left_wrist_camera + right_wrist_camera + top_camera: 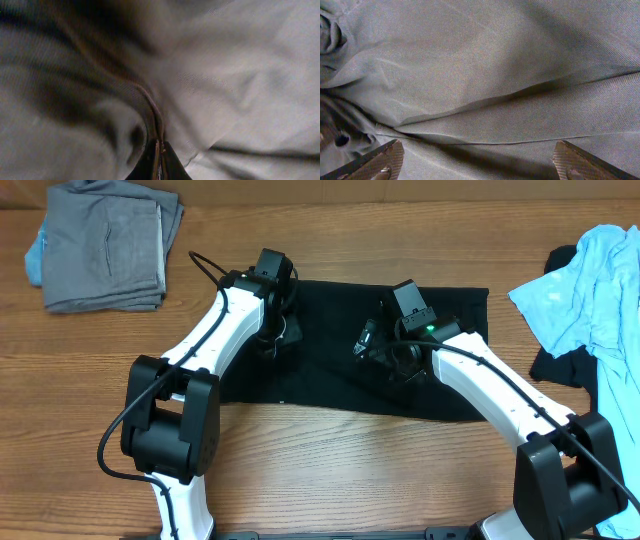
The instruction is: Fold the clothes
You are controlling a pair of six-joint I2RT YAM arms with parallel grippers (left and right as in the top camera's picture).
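Grip first: left tool closed tight, fingertips together, with a thin raised ridge of the black shirt pinched between them. Cloth drawn up into creases toward the pinch, likely for lifting this part and carrying it over as a fold. From overhead, placed over the shirt's left part.

Next, right tool spread wide, holding nothing, one finger at each lower corner of its wrist view, hovering close above a long crease in the same shirt. Holding still there for now; not closing. From overhead, set over the shirt's middle right.

Black shirt laid out as a wide dark band across the middle of the wooden bench, under both arms, with a fairly straight near edge; number of layers hard to tell.

Further out, well apart from the shirt: stack of grey folded garments at the far left corner, seemingly finished and set aside. At the right edge, light blue garment in a loose heap, lying over another dark garment, apparently waiting its turn.
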